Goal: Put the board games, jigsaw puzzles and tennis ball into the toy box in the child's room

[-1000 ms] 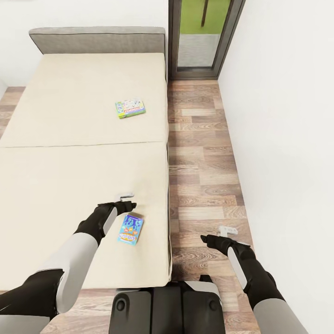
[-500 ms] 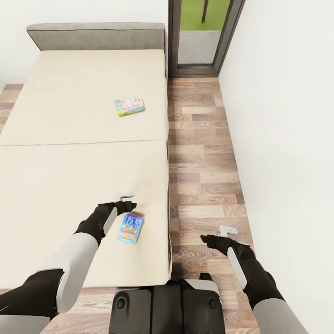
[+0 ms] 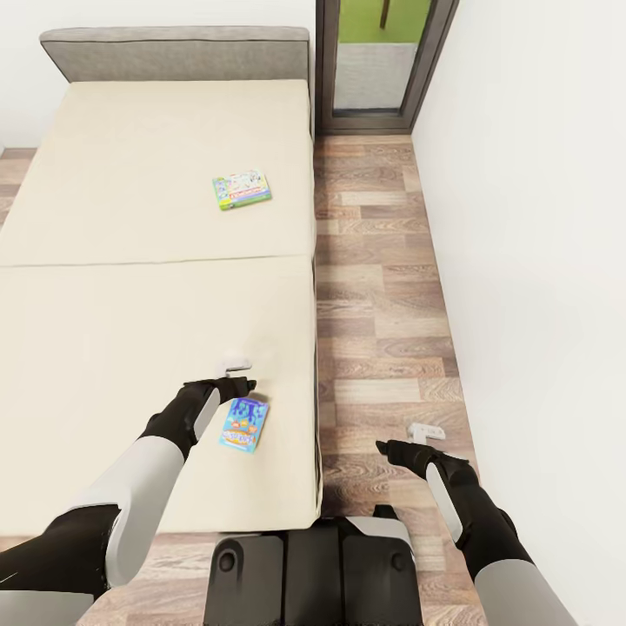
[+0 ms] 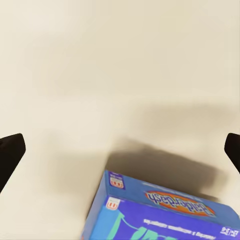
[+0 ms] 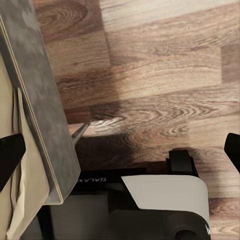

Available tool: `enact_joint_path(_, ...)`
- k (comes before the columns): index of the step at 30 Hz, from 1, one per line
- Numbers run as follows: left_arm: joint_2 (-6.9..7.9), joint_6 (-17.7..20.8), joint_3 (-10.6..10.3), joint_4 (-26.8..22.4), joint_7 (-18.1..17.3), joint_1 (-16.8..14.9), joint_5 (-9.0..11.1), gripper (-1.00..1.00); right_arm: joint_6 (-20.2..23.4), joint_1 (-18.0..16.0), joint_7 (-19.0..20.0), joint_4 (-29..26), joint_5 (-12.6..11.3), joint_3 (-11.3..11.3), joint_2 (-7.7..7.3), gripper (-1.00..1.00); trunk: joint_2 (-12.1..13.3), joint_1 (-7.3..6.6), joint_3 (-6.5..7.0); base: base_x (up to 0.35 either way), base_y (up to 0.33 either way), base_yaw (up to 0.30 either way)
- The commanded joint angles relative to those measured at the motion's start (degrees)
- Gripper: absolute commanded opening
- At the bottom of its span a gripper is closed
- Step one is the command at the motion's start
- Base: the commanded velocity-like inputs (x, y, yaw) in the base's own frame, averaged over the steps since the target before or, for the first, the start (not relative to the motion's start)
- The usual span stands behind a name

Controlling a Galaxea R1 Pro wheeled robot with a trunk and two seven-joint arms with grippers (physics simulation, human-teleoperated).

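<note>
While the left gripper [image 3: 236, 366] hangs wide apart and empty above it, a blue game [image 3: 244, 425] lies flat on the bed [image 3: 104, 330], long axis toward the headboard [image 3: 174, 52]; the right gripper [image 3: 426, 432], also spread, holds nothing.

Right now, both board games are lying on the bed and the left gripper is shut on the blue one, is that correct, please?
Not quite. Both board games, the blue one and the green one, do lie on the bed, but the left gripper is open, hovering above the blue one without gripping it. The left wrist view shows its fingers spread wide over the mattress.
</note>
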Motion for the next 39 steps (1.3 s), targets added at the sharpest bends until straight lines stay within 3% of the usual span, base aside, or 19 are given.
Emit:
enact_joint_path(1, -0.07, 0.34, 0.41, -0.10, -0.21, -0.01, -0.06, 1.00, 0.32, -0.01, 0.25, -0.08, -0.09, -0.23, 0.06, 1.00, -0.09, 0.03, -0.16, 0.000, 0.000, 0.000)
enact_joint_path(22, -0.05, 0.25, 0.41, -0.13, -0.27, 0.07, 0.03, 1.00, 0.15, -0.01, 0.23, -0.08, -0.11, -0.23, 0.06, 1.00, -0.09, 0.03, -1.30, 0.000, 0.000, 0.000)
enact_joint_path(30, -0.07, -2.69, 0.41, -0.11, -0.35, 0.08, -0.04, 1.00, 0.14, -0.01, 0.24, -0.08, -0.09, -0.23, 0.06, 1.00, -0.09, 0.03, -1.32, 0.000, 0.000, 0.000)
enact_joint_path(39, -0.14, -3.21, 0.41, -0.10, -0.36, 0.08, -0.06, 1.00, 0.14, -0.01, 0.24, -0.08, -0.09, -0.23, 0.06, 1.00, -0.09, 0.03, -1.83, 0.000, 0.000, 0.000)
